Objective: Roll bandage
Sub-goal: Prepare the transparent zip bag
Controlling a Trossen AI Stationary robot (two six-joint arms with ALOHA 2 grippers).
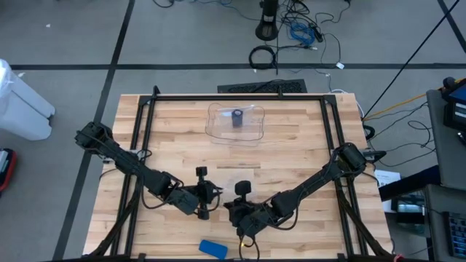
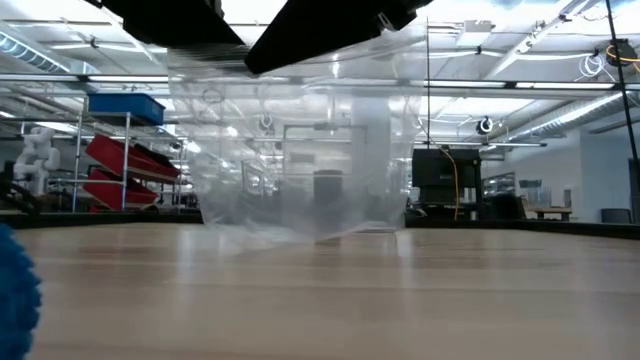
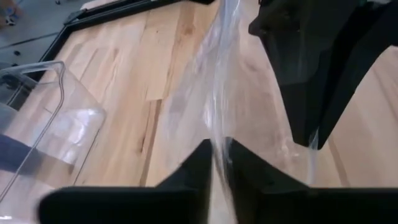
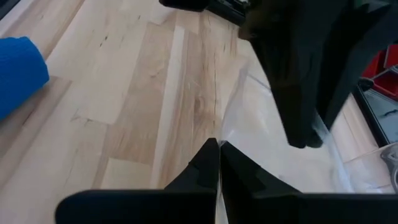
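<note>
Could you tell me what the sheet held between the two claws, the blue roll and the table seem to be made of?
The sheet looks like thin clear plastic film: see-through, glossy, creased. The blue roll seems soft and matte, likely fabric or foam; its fuzzy edge shows in the low view. The table appears to be pale wood planks with visible grain and a smooth finish.

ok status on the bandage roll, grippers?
Left gripper and right gripper both pinched on a clear plastic bag, held up between them. Blue bandage roll untouched at near table edge. Nothing blocking.
</note>
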